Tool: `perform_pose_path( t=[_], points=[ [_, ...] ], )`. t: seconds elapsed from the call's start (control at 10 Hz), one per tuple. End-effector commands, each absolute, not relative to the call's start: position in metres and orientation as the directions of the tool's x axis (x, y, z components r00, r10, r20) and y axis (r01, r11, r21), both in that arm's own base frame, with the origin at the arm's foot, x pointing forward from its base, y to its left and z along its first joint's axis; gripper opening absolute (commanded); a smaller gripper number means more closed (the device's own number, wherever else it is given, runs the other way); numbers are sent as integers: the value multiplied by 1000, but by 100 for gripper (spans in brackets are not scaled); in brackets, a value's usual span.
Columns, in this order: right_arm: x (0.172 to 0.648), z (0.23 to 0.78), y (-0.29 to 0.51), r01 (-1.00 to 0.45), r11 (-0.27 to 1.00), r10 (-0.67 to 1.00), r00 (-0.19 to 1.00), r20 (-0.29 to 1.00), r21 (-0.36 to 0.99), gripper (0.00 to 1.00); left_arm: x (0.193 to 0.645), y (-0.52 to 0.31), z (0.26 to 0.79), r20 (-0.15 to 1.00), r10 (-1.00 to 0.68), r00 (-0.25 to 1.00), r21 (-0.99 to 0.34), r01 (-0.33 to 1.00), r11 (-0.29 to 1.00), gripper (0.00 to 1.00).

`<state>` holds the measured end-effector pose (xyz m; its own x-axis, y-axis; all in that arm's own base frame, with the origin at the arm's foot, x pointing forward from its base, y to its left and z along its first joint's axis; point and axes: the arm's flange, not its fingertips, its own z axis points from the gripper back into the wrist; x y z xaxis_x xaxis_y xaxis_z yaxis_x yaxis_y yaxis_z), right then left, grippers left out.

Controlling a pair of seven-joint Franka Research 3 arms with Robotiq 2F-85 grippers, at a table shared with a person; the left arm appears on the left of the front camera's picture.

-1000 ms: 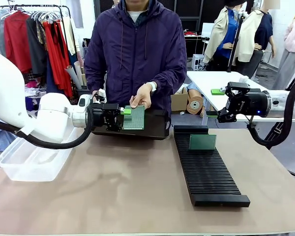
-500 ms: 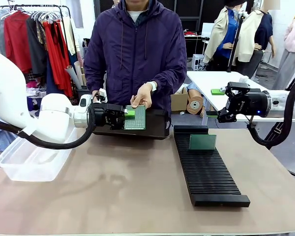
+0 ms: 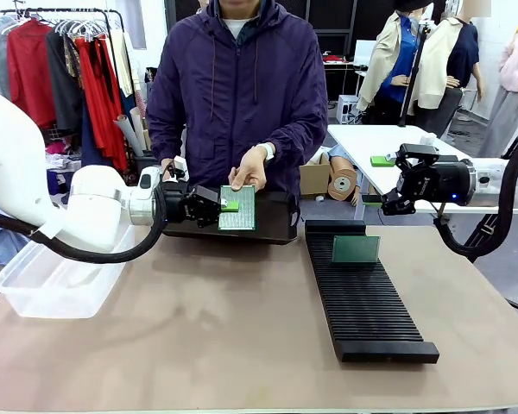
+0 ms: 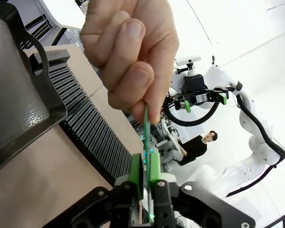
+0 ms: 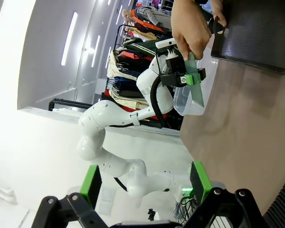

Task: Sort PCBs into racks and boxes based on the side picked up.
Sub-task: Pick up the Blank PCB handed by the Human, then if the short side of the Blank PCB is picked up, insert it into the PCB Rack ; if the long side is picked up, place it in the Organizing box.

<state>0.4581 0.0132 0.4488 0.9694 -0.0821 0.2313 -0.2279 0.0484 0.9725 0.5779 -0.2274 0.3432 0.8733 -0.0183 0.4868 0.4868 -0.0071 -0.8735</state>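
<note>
Nearest me, the long black rack (image 3: 363, 302) lies on the worktop (image 3: 198, 336), with a second PCB (image 3: 356, 248) standing upright in its far slots. Off to the robot's left, the clear tub (image 3: 34, 289) sits at the worktop's edge.

Beyond them, in front of the dark tray (image 3: 276, 226), the left claw (image 3: 230, 205) has slid a little farther onto the PCB (image 3: 242, 211) than half a second ago. Its green pad was then at the board's edge, and now it lies over the board's face. The person's hand (image 3: 249, 170) still pinches the top edge, so the board hangs between the two of them in front of the tray, its paler gridded face toward me. I take this as the handover at the point of grip. The hand has not yet let go, and I'd judge that the side being gripped decides whether the board goes to the rack or the tub.

The left wrist camera adds what the front cannot. It sees the board edge-on, running straight down from the person's fingertips into the slot between the two pads. The pads sit tight against it on either side, clamped on it as far as I can tell.

Farthest off to the right, the right claw (image 3: 392, 183) hangs in the air well apart from all this, holding nothing. From the front its spread is hard to read, but its own wrist camera shows the green pads (image 5: 198, 183) wide apart.
</note>
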Motion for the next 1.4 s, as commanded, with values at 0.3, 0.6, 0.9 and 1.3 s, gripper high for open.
perform_pose_path(
  t=[0.3,0.6,0.9,1.3],
  points=[
    [457,450,15,-241,45,-78,967,244,969,100,577,-227,345,489,-20,872,-872,489,-14,0],
    [457,450,15,-241,45,-78,967,244,969,100,577,-227,345,489,-20,872,-872,489,-14,0],
    [457,450,15,-241,45,-78,967,244,969,100,577,-227,345,489,-20,872,-872,489,-14,0],
    [457,450,15,-241,45,-78,967,244,969,100,577,-227,345,489,-20,872,-872,489,-14,0]
  ],
)
